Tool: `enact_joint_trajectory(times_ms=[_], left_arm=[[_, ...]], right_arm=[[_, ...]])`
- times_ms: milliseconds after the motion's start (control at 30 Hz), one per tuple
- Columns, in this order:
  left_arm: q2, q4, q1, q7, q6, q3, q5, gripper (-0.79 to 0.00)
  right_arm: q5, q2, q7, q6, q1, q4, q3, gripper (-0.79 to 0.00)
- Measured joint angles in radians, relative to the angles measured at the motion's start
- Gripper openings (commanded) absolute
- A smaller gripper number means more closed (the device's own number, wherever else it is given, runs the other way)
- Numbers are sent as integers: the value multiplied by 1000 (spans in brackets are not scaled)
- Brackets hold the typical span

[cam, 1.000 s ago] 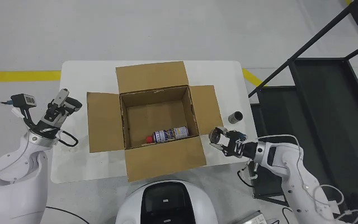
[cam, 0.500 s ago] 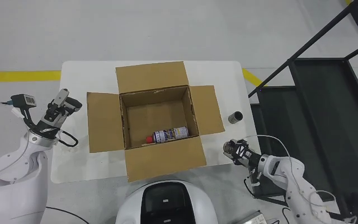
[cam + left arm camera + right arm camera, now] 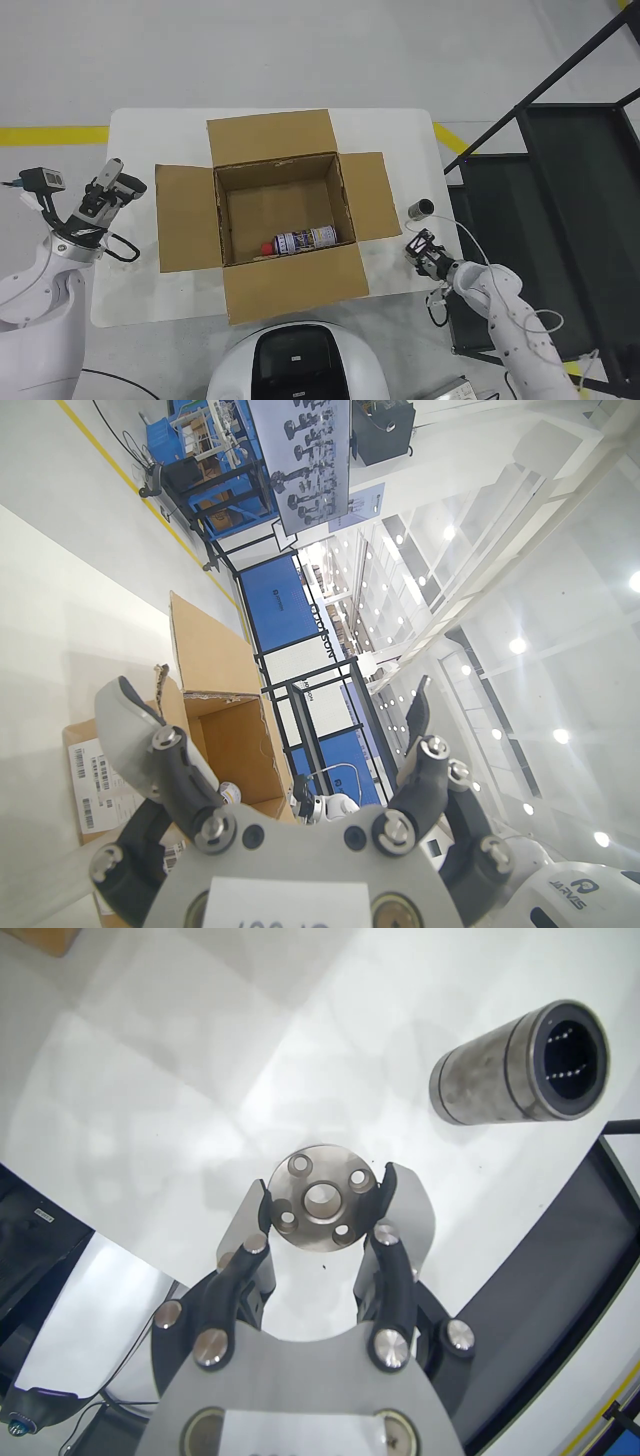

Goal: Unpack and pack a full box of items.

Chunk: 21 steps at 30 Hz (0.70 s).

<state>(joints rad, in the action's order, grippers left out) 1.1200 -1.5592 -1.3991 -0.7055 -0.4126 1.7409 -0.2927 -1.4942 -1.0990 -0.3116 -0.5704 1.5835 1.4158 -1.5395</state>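
Right side: my right fingers (image 3: 385, 1198) pinched a flange (image 3: 320, 1200) by its rim, one pad on each side. The flange was a round metal disc with a centre bore and four smaller holes around it, its flat face turned to my wrist camera. It hung low over the tabletop (image 3: 150, 1078); I could not tell whether it touched. From above, this grip sat at the near right corner of the tabletop, near the box's right flap (image 3: 372, 195) but apart from it.

A cylinder (image 3: 520, 1070) stood upright close by, apart from the flange and near the right edge of the tabletop. It was grey metal with a dark open end, and small bright dots ran in rows inside the bore.

The box (image 3: 285, 210) stood in the middle of the tabletop, brown cardboard with all four flaps folded out. One bottle (image 3: 305, 241) lay on its side on the box floor, against the near wall, red cap toward my left.

Left side: my left fingers (image 3: 125, 720) were spread wide with nothing between them. They hung over the left edge of the tabletop, just beside the left flap (image 3: 186, 218), pointed toward the box. A white label (image 3: 95, 780) with barcodes showed on that flap.
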Motion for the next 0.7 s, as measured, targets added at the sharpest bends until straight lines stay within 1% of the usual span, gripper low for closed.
enact_joint_trajectory(times_ms=[33, 67, 100, 233, 333, 500, 600, 700], left_arm=[[0, 0, 0, 0, 0, 0, 0, 0], [0, 0, 0, 0, 0, 0, 0, 0], [0, 0, 0, 0, 0, 0, 0, 0], [0, 0, 0, 0, 0, 0, 0, 0], [0, 0, 0, 0, 0, 0, 0, 0], [0, 0, 0, 0, 0, 0, 0, 0], [0, 0, 0, 0, 0, 0, 0, 0], [0, 0, 0, 0, 0, 0, 0, 0]], right_arm=[[4, -1, -6, 4, -4, -4, 4, -674], [8, -1, -11, 10, -7, -8, 8, -422], [12, -2, -13, 14, -9, -11, 9, -9], [29, -1, -9, 20, -11, -23, 11, 0], [41, 0, 15, 11, -10, -28, 12, 0], [66, 6, 98, -45, 9, -17, -5, 0], [88, 15, 168, -92, 50, 17, -48, 0], [106, 26, 253, -143, 115, 73, -109, 0]])
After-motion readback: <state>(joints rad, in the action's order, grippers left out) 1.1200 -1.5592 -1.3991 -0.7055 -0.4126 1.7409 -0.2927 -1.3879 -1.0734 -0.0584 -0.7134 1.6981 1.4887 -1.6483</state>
